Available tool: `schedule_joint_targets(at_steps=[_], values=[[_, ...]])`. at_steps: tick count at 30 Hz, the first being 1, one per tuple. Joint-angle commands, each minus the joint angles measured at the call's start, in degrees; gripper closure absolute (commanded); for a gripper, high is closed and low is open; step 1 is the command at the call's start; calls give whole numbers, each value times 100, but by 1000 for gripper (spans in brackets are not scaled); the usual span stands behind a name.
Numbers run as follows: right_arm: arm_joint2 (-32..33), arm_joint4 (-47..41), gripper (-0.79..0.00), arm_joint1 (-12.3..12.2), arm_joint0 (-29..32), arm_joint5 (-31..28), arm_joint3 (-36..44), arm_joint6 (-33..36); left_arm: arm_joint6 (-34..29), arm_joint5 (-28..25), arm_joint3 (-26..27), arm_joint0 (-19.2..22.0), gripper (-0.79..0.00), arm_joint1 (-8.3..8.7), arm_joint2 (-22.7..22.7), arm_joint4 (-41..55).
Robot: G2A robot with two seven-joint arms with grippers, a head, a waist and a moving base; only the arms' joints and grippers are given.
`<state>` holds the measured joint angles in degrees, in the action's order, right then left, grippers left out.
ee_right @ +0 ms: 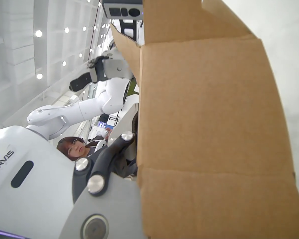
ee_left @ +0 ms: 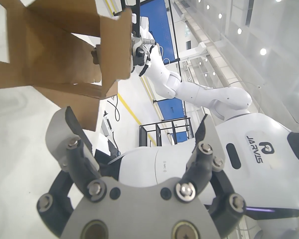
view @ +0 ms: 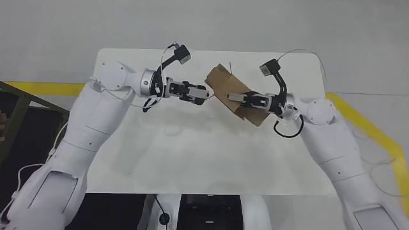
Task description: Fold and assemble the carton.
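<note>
Creased, open-ended brown cardboard carton [view: 222,80] above smooth white table [view: 192,160]

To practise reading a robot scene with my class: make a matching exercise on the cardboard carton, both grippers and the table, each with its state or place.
Things: 1 brown cardboard carton; 2 left gripper; 3 right gripper; 4 white rectangular table.
States: A open, empty; B flaps unfolded; C beneath both arms; D shut on a carton wall.
Pairs: 1-B; 2-A; 3-D; 4-C.
</note>
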<state>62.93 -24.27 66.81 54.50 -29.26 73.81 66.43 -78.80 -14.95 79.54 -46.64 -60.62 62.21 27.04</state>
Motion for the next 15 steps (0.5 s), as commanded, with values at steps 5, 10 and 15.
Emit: schedule_joint_targets(at_steps=[5, 10, 15], values=[[-227, -525, 0, -6, -313, 303, -174, 1163, -8, 41, 19, -150, -785, 97, 320, -84], [-492, -463, 0, -42, -570, 556, -226, 1417, 25, 61, -9, -244, -785, 143, 439, -162], [-830, -212, 0, -86, -841, 655, -43, 1516, 24, 102, -42, -295, -785, 161, 430, -232]])
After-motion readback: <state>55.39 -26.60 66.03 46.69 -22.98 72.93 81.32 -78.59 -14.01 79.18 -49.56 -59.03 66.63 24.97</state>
